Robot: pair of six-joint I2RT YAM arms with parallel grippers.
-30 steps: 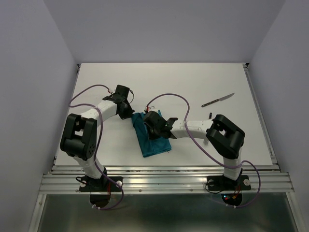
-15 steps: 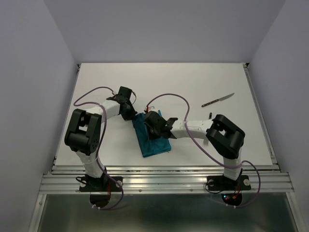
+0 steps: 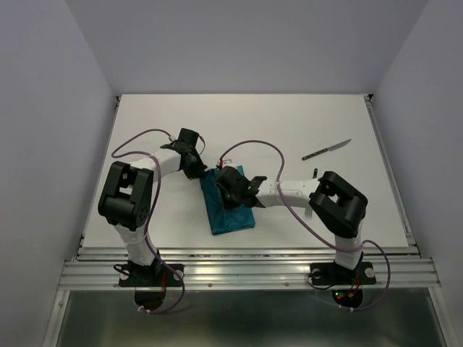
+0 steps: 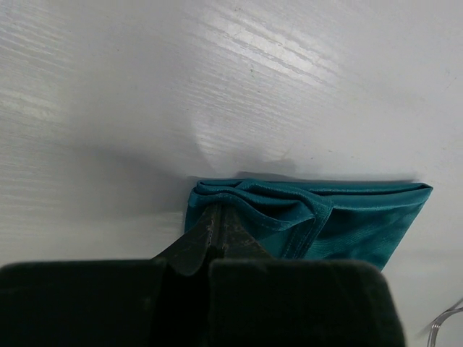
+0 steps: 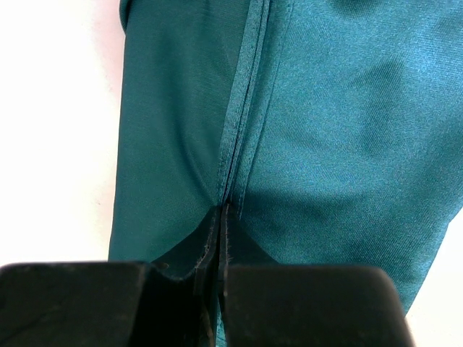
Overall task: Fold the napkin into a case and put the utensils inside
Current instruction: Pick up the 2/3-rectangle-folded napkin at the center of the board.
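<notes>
top external view, lower edge: the bases of both arms sit on a metal rail [image 3: 246, 273], purple cables [image 3: 249, 144] looping up from them over the white table [image 3: 289, 119]. just above the rail, centre-left of the frame, lies the napkin [image 3: 233, 217], a teal cloth folded into a rectangle somewhat longer than wide, its long sides running nearly straight up the frame. the right gripper [image 3: 223, 191] reaches in from the right of the frame and comes down on the middle of the rectangle; in the right wrist view its jaws are pressed together with no gap between them, their tips [image 5: 221, 217] pinching the doubled hem that runs up the middle of the napkin [image 5: 325, 144], with bare table [image 5: 58, 144] at the left. the left gripper [image 3: 200, 170] meets the upper-left corner of the rectangle; in the left wrist view its jaws are likewise closed tight, the tips [image 4: 219, 220] nipping the near corner of the napkin [image 4: 354, 217], where the layered edges bunch into small ridges around the fingers. right of centre, the fork [image 3: 309, 214] lies mostly hidden beneath the right arm's elbow, only its ends showing. farther up, in the upper right of the frame, the knife [image 3: 327, 150] lies alone on the table, dark handle to the lower left, blade to the upper right, well apart from napkin and both grippers.
</notes>
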